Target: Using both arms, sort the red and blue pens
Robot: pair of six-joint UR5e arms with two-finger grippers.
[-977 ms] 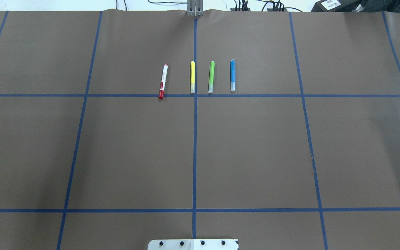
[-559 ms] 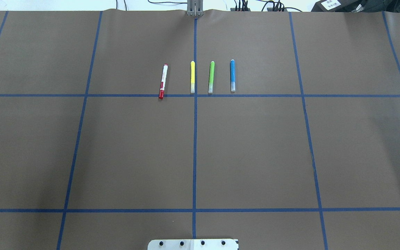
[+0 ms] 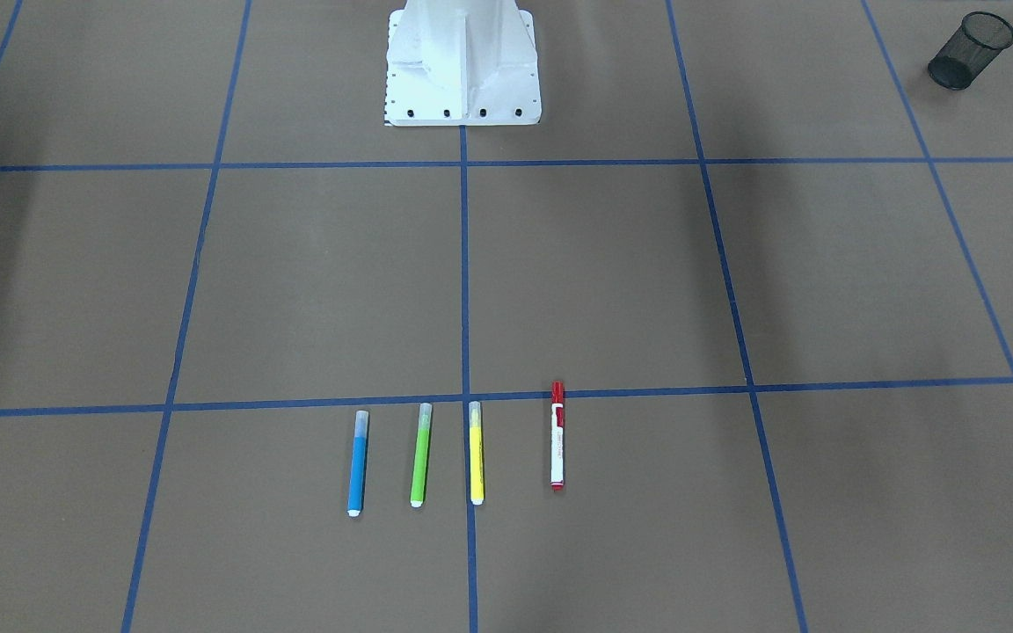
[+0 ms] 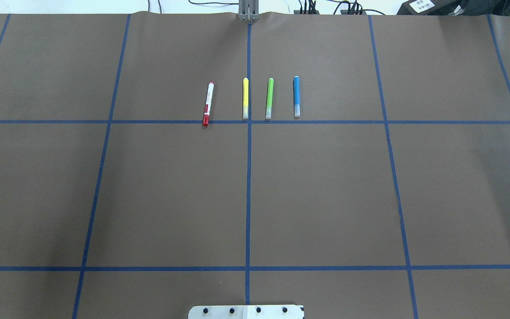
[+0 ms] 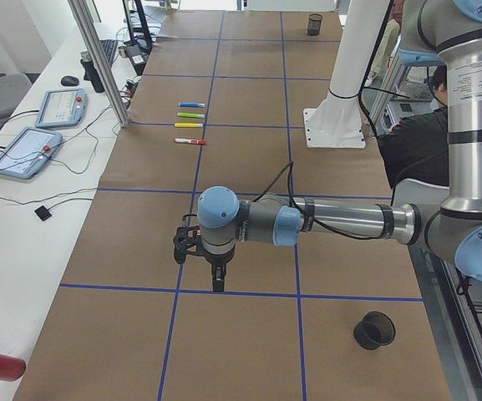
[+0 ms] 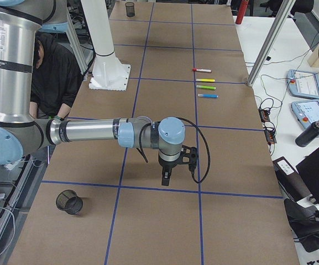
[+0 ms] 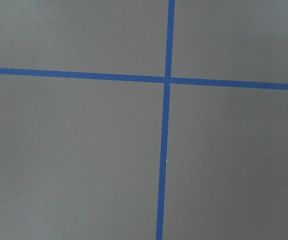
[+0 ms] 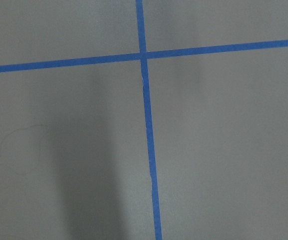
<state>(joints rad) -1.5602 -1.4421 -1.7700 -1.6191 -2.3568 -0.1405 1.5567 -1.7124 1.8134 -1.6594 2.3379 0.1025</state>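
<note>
In the overhead view the red pen (image 4: 208,103) lay at the left end of a row of four on the brown surface (image 4: 326,190), its red cap crossing a blue tape line (image 4: 157,121). The blue pen (image 4: 296,96) lay at the right end. The yellow marker (image 4: 245,98) and green marker (image 4: 269,98) lay between them, all four roughly parallel and apart. The left arm (image 5: 341,221) stretched high over the surface, well apart from the pens, near a black mesh cup (image 5: 373,331). The right arm (image 6: 87,131) did likewise at the other end. Both sets of jaws pointed down and showed only from the side, so I could not tell how far they were parted.
</note>
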